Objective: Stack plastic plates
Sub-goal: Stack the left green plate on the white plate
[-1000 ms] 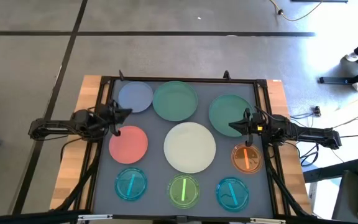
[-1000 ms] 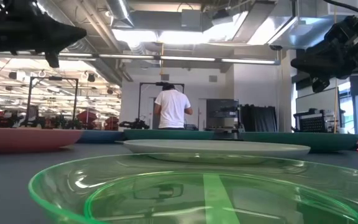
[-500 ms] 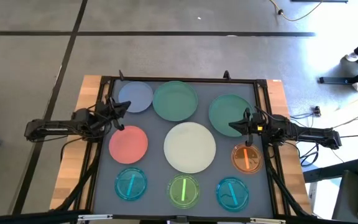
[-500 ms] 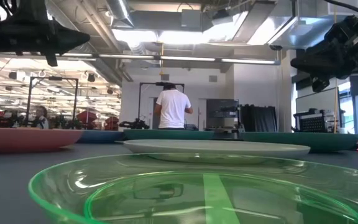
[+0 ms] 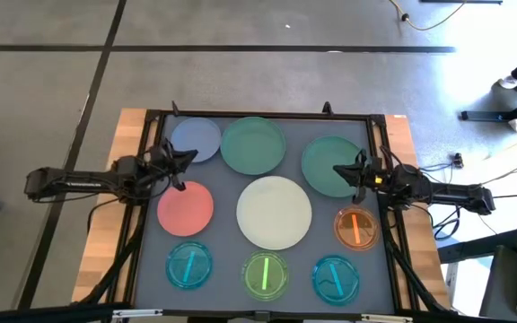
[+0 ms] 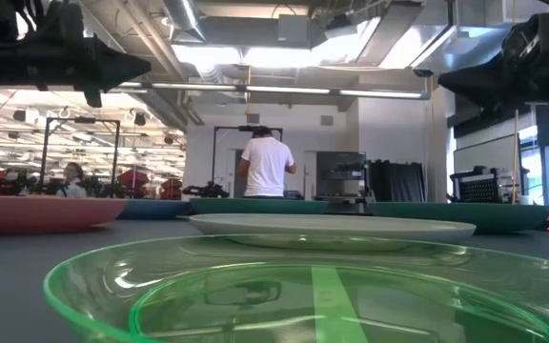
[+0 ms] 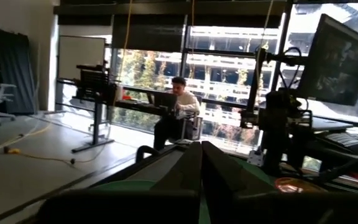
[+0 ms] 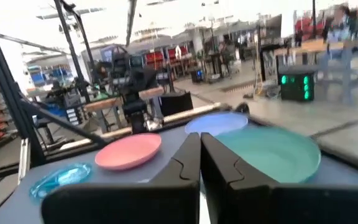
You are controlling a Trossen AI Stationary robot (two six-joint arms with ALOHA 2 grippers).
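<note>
High view: nine plates lie singly on the grey surface, none stacked. Back row: pale blue plate, teal plate, green plate. Middle row: salmon plate, cream plate, orange plate. Front row: cyan plate, bright green plate, second cyan plate. The left tool hangs between the pale blue and salmon plates; the right tool hangs over the green plate.

Low view: the bright green plate fills the foreground, the cream plate lies behind it, and a person stands in the room beyond.

Left wrist view: the left tool has its fingers pressed together, holding nothing.

Right wrist view: the right tool is likewise closed and empty; the salmon plate lies ahead.
</note>
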